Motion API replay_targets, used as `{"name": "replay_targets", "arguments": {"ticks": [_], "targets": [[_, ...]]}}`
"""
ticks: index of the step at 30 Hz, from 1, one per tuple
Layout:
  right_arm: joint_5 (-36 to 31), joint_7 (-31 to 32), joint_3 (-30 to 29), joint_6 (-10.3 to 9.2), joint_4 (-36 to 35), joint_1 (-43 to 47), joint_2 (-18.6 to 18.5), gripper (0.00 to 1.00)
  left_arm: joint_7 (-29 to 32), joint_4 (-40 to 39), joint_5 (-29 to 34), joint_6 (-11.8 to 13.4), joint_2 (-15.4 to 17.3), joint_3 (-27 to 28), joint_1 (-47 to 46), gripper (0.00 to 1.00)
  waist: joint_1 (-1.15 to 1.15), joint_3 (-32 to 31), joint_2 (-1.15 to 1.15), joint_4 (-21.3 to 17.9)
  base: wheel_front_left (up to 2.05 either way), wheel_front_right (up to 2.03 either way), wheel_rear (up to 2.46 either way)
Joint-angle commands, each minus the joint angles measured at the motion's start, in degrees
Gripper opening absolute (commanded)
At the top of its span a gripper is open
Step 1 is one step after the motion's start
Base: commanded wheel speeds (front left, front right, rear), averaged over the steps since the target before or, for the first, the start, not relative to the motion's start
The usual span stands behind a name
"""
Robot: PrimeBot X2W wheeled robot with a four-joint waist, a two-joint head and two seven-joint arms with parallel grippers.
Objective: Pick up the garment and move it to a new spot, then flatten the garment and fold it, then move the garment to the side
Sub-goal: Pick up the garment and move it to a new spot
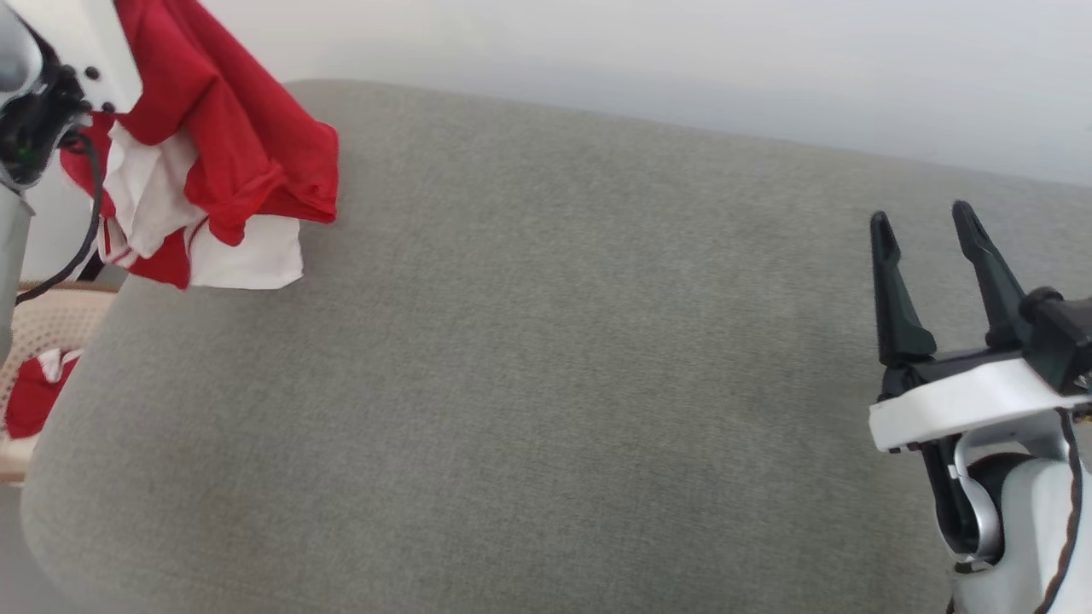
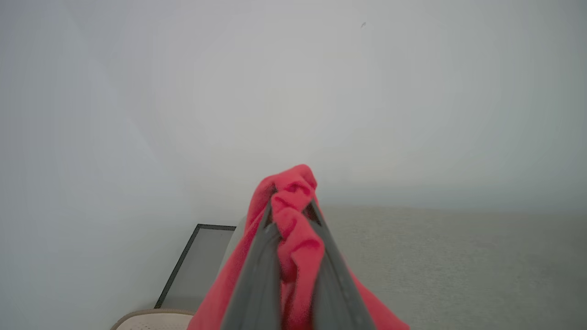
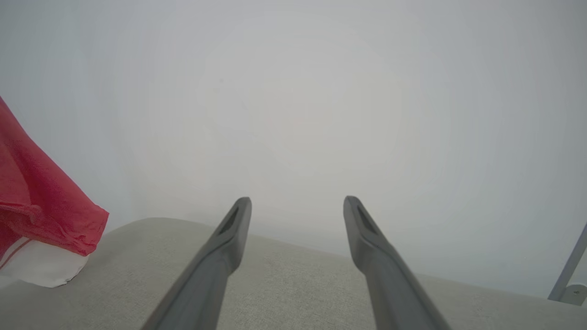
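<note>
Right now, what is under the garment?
The garment hangs from the left gripper above the grey cushion's left corner, near a beige basket. The cloth hides part of that corner.

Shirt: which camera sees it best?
The head view: the shirt hangs bunched at upper left, red and white both showing. The left wrist view gives a red wad pinched in the left gripper; the right wrist view catches a corner.

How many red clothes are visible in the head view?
2. The garment hangs from the left gripper at the upper left; a second red-and-white piece lies in the beige basket at the lower left. More may be hidden there.
</note>
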Motion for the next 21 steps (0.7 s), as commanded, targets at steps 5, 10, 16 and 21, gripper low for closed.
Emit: {"name": "replay_targets", "arguments": {"ticks": [5,10,16,21], "targets": [[0.24,-0.78,-2.11,0.00,-0.36,1.74,0.54,1.00,2.02,-5.10,-2.55,-0.10,0.97,-2.56,0.21,0.00,0.00,-1.94,0.00,-3.05,0.00,0.00,0.00],[0.35,-1.29,-4.61,0.00,-1.13,3.22,0.87,1.00,4.74,-10.25,-3.70,-0.10,1.74,-4.90,0.13,0.00,0.00,-3.14,0.00,-5.89,0.00,0.00,0.00],[1.20,-1.66,-7.19,0.00,-1.55,4.95,1.10,1.00,8.06,-16.97,-6.14,-0.10,0.72,-6.59,0.72,0.00,0.00,-3.81,0.00,-9.44,0.00,0.00,0.00],[2.28,-2.31,-7.59,0.00,-1.23,5.82,1.10,1.00,11.08,-23.12,-7.70,0.30,0.08,-7.83,2.31,0.00,0.00,-3.23,0.00,-13.18,0.00,0.00,0.00]]}}
